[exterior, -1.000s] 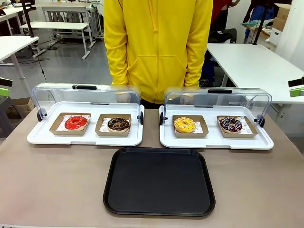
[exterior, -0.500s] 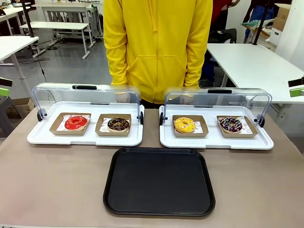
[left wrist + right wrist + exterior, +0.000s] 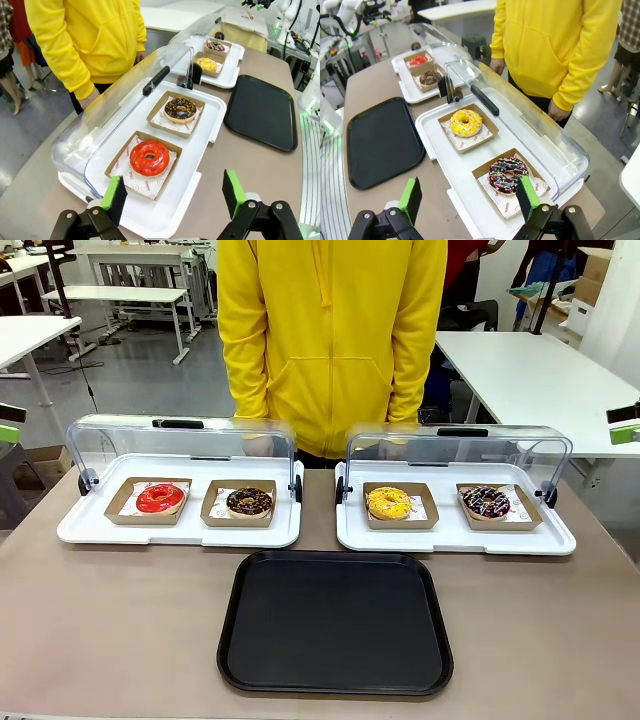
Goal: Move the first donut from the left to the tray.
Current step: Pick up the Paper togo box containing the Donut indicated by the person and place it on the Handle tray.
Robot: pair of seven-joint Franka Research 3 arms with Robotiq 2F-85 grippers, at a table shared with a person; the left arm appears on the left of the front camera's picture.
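The fingers of the left gripper (image 3: 174, 197) stand wide apart, holding nothing, facing the red-glazed donut (image 3: 149, 157); it sits on the left white display tray (image 3: 170, 206), beside a chocolate-glazed donut (image 3: 180, 109). The right gripper (image 3: 469, 197) also gapes, empty; the black tray (image 3: 335, 620) lies in front of both display trays, apart from the donut.

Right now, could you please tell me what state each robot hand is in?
Left hand: open, holding nothing.
Right hand: open, holding nothing.
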